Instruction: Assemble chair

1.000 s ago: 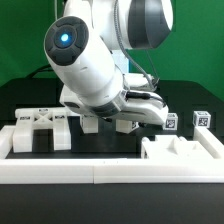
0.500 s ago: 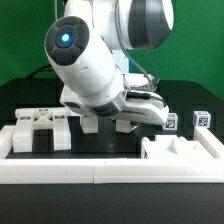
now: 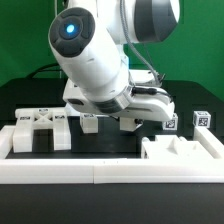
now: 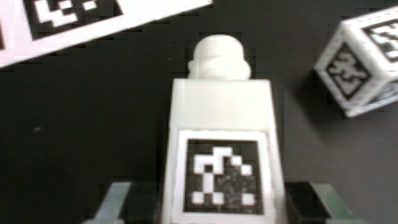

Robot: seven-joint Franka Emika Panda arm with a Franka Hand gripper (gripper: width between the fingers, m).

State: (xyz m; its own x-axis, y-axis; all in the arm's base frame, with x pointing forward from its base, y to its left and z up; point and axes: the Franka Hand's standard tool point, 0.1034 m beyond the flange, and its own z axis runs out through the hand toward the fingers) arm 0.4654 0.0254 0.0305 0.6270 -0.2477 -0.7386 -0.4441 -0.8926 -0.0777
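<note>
My gripper is shut on a chunky white chair bar. The bar carries a black-and-white tag and ends in a rounded peg, and it sits squarely between my two fingers. In the exterior view the gripper is low over the black table at the middle, with the tagged bar showing under the hand. A flat tagged chair part lies at the exterior view's left. A blocky white chair part stands at its right.
Two small tagged cubes sit behind the right part; one cube shows beside the bar's peg end. A tagged white slab lies beyond the bar. A long plain white rail runs along the front.
The jaws stood wide a second ago and have closed on the bar. The arm has since leaned toward the exterior view's right, and the bar sits slightly higher.
</note>
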